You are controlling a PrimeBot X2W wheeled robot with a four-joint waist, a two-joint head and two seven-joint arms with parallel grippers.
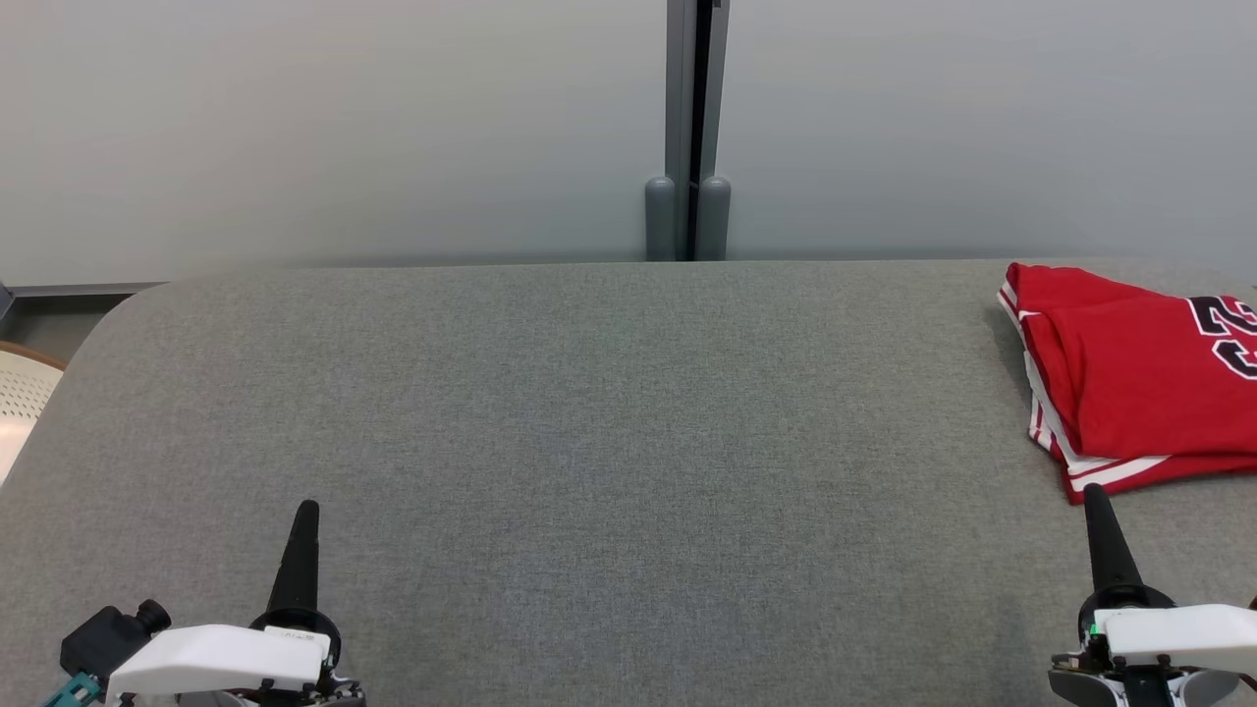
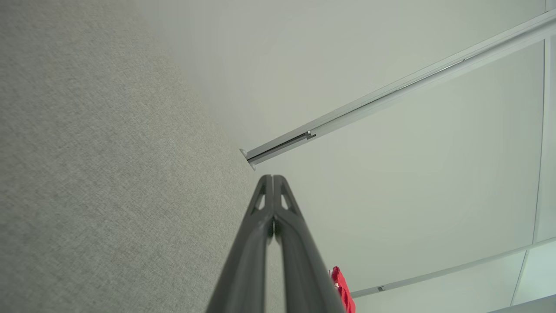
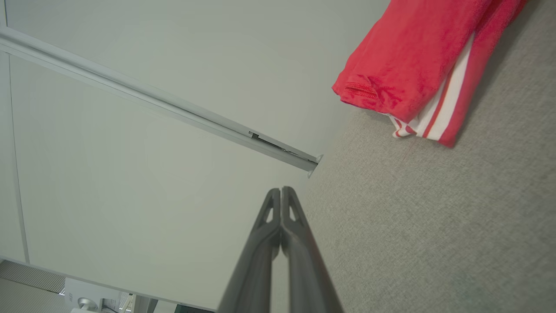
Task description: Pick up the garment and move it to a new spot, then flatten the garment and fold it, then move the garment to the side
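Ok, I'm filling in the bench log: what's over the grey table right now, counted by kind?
red garment, folded: 1
pincers, both shut: 2 (left pincer, right pincer)
Total: 3

Broad work surface (image 1: 589,442), covered in grey woven fabric, with a rounded corner at its far left. Behind it stood pale grey-white wall panels (image 1: 344,128), smooth and matte. They were divided by a vertical grey metal joint (image 1: 695,98) with a dark gap down its middle. Two rounded grey caps (image 1: 660,218) sat at the joint's foot, right at the surface's far edge. Left of the surface was a pale perforated round object (image 1: 18,398) with a wood-coloured rim, cut off by the frame; could not tell what it was. A grey ledge (image 1: 79,290) ran along the wall base there. Light was soft and even, with a faint shadow along the far edge.
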